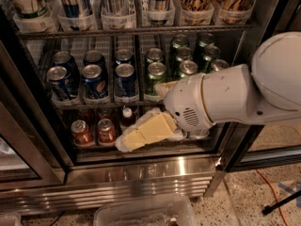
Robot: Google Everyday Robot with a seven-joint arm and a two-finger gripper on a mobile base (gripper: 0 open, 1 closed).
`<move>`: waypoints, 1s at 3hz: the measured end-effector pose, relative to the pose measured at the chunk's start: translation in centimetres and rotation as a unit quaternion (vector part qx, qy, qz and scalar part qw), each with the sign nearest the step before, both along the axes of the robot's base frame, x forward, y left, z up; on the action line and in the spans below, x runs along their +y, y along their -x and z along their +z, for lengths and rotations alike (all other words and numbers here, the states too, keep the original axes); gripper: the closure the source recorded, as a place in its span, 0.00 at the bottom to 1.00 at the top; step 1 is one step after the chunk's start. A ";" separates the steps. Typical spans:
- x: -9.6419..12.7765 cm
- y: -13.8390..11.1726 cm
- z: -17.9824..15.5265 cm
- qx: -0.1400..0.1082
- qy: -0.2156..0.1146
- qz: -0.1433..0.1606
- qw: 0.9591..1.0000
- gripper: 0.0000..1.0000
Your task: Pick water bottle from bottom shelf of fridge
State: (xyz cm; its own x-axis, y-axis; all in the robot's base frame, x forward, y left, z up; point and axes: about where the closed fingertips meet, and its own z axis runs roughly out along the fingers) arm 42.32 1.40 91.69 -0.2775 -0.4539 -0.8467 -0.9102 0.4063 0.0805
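Camera view: the pale yellow-padded claw (137, 136) of the white arm reaches into the dark-framed display fridge (141, 178) at the dark wire bottom shelf (94, 147). It sits just right of a white-capped dark bottle (126, 117). It is fully open.

The small clear ribbed plastic water bottle is hidden, probably behind the claw. It is likely light, thin-walled and possibly slippery, so grip mid-body, gently.

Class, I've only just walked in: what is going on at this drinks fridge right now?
A robot arm reaches into the open fridge. Its gripper sits low at the front of the bottom shelf, just right of two red cans and a white-capped dark bottle. The water bottle itself is not visible, since the gripper covers that lane, but it is not grasped.
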 end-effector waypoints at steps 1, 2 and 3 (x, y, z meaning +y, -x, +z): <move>0.0 0.0 0.0 0.000 0.000 0.000 1.000 0.00; -0.8 -0.7 -0.8 -0.021 0.002 -0.031 0.999 0.00; -3.0 -2.0 -3.0 -0.060 -0.003 -0.088 0.994 0.00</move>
State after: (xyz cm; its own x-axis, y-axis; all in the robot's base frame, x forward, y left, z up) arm 44.34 -1.60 88.68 -0.2493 -0.4013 -0.8814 -0.8284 0.5597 -0.0206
